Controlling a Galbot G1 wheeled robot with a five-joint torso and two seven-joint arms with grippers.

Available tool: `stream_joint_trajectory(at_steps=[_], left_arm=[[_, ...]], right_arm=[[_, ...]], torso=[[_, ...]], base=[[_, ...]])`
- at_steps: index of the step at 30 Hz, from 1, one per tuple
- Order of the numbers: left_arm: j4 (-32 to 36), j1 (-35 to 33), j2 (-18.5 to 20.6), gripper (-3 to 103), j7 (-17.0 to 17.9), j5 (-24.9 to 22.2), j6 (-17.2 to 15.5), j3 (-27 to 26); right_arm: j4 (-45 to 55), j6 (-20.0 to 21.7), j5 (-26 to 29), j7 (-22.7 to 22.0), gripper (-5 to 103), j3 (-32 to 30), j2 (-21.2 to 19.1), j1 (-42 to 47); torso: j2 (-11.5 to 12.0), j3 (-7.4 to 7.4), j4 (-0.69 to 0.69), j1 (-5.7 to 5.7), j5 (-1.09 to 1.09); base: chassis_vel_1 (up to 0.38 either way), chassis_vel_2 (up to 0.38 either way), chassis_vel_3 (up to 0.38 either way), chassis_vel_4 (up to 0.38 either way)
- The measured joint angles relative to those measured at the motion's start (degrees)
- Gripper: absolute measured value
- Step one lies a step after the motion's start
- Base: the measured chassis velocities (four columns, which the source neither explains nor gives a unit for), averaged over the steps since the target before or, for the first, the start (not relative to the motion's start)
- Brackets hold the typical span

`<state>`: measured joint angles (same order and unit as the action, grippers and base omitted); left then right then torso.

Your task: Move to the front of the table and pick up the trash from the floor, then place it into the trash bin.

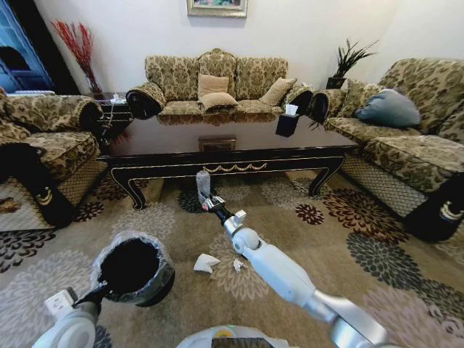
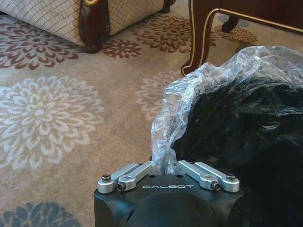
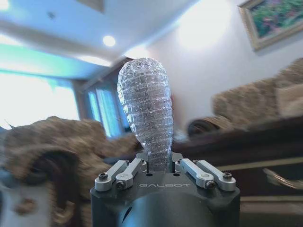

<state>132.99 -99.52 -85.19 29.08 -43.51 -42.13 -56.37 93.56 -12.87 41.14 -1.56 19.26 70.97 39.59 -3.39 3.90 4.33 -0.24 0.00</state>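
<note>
- My right arm (image 1: 290, 279) is showing glossy white shells with silver joint rings.
- My right gripper (image 3: 158, 161) is wearing a black housing lettered GALBOT, silver linkage bars and dark screws.
- My left gripper (image 2: 166, 166) is looking identical.

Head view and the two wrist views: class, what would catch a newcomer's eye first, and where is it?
A clear ribbed plastic bottle stands upright in the right gripper, held above the flower-patterned carpet in front of the long dark wooden table. Nearer the robot, the left gripper pinches the crinkled clear liner of the round black trash bin. Between them a crumpled white paper wad lies on the carpet.
</note>
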Motion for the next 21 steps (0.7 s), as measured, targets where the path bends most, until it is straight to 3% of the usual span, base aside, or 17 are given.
stream_joint_trajectory(at_steps=[7,10,15,21], left_arm=[[0.2,0.1,0.3,2,0.7,-2.5,0.0,0.9],[0.1,0.9,0.4,2,1.5,-2.7,0.0,1.6],[0.2,2.2,0.1,2,2.1,-3.1,0.0,2.7],[0.4,3.1,0.0,2,3.4,-6.2,0.0,2.8]], right_arm=[[10.9,0.3,-2.4,-1.7,21,5.7,-1.1,2.0],[14.4,0.0,-5.5,-1.9,21,11.1,-1.4,2.2],[12.2,-1.6,-9.9,-1.8,21,17.0,-0.7,1.8],[7.1,-3.2,-12.2,-1.6,21,19.6,0.3,1.8]], torso=[[0.0,0.00,-0.01,0.00,0.00],[0.0,0.00,-0.01,0.00,0.00],[0.0,0.00,-0.01,0.00,0.01],[0.0,0.01,0.00,0.00,0.00]], base=[[0.000,0.000,0.000,0.000],[0.000,0.000,0.000,0.000],[0.000,0.000,0.000,0.000],[0.000,0.000,0.000,0.000]])
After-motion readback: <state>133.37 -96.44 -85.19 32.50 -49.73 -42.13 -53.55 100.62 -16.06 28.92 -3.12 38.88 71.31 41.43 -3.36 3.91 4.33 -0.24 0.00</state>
